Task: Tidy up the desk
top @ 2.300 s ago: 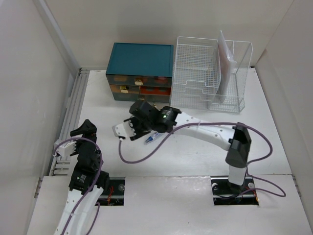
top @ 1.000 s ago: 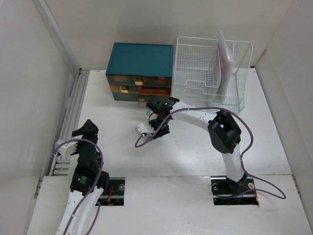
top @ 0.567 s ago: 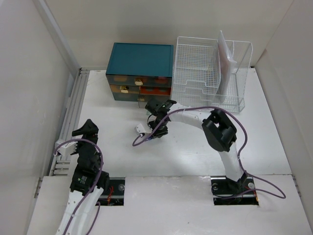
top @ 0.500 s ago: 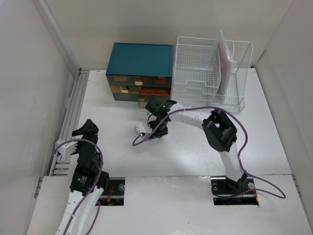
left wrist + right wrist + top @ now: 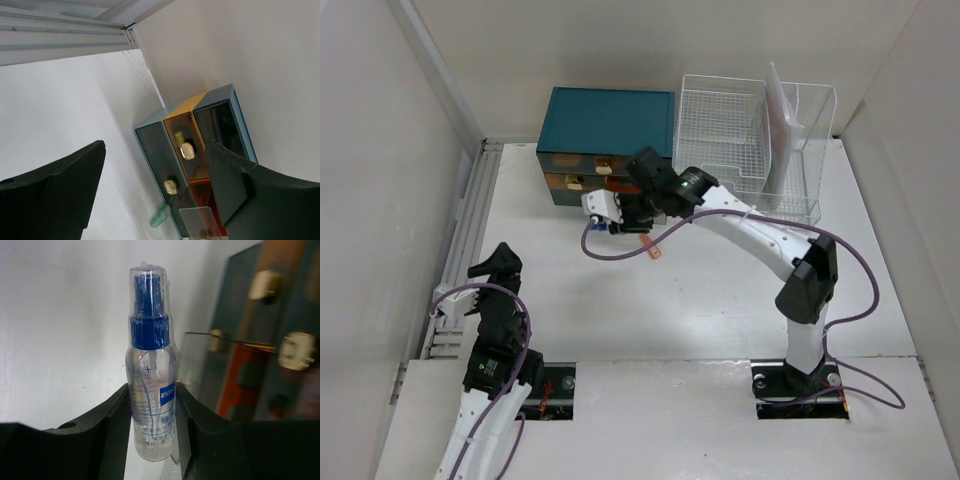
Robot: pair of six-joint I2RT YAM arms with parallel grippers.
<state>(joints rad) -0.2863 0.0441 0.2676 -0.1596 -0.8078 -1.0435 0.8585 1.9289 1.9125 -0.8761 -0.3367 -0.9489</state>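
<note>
right fingers (image 5: 111,424) clamp spray bottle (image 5: 151,390); left fingers (image 5: 65,182) wide, empty

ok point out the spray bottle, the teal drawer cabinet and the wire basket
spray bottle (image 5: 150,375), right wrist view, on its clear body below the blue collar
teal drawer cabinet (image 5: 610,120), top external view, on its flat top
wire basket (image 5: 715,135), top external view, on its bare mesh floor

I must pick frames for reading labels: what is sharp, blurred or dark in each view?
Right wrist view: the spray bottle, held in the right end effector, is sharp, the drawer cabinet behind it out of focus. Left wrist view: the left end effector shows as dark, featureless fingers; the cabinet is fairly clear. Top view: even light on the desk, soft shadows.
</note>
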